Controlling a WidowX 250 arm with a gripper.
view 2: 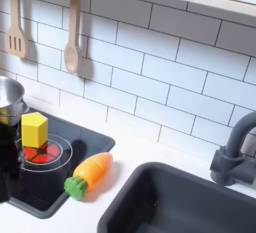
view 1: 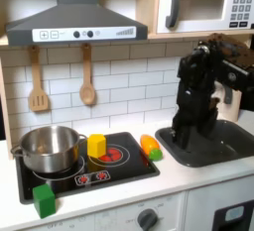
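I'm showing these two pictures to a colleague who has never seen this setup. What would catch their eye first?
Probably the black robot arm, towering over the dark sink at the first exterior view's right; whether its gripper is open cannot be told. Next, the bright things on the black stovetop: a yellow block on the red burner and a toy carrot at the stove's edge nearest the sink, with a shiny metal pot at the first exterior view's left.

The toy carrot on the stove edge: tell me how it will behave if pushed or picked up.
The carrot looks rounded and tapered, lying on its side, so it would probably roll in a curve. Its glossy surface suggests hard, light plastic, perhaps slippery. It straddles the cooktop edge, so a push might tip it onto the counter.
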